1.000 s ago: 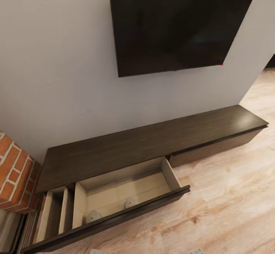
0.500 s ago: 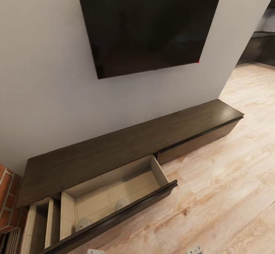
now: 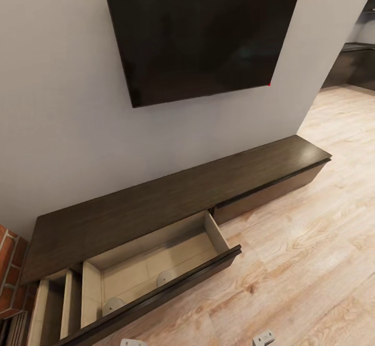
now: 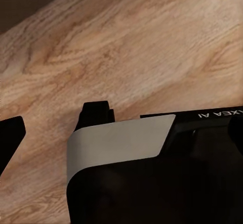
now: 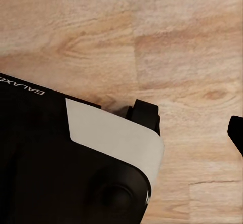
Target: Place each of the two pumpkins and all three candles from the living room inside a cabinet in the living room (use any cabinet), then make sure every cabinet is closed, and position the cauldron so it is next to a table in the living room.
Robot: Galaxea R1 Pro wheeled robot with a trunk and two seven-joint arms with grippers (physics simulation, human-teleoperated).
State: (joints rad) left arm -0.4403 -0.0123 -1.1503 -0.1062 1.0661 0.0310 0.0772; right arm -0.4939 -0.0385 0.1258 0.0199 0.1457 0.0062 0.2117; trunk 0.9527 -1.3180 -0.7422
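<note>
My left tool [image 4: 53,120] and right tool [image 5: 195,120] hung with fingers spread, empty, over the wood floor [image 3: 312,242]. Ahead, the cabinet [image 3: 156,205] stood against the wall, one drawer [image 3: 156,268] pulled out, two candles [image 3: 165,277] inside.

the cabinet [image 3: 156,205], a long low dark-brown wood unit, runs along the foot of the wall. one drawer near its left end is pulled out, its pale beige inside showing, and a narrower compartment just left of it is open too. the drawer front at the right end is closed. two squat grey-beige candles [image 3: 113,305] [image 3: 165,277] sit inside the open drawer, apart, close behind its front panel.
</note>
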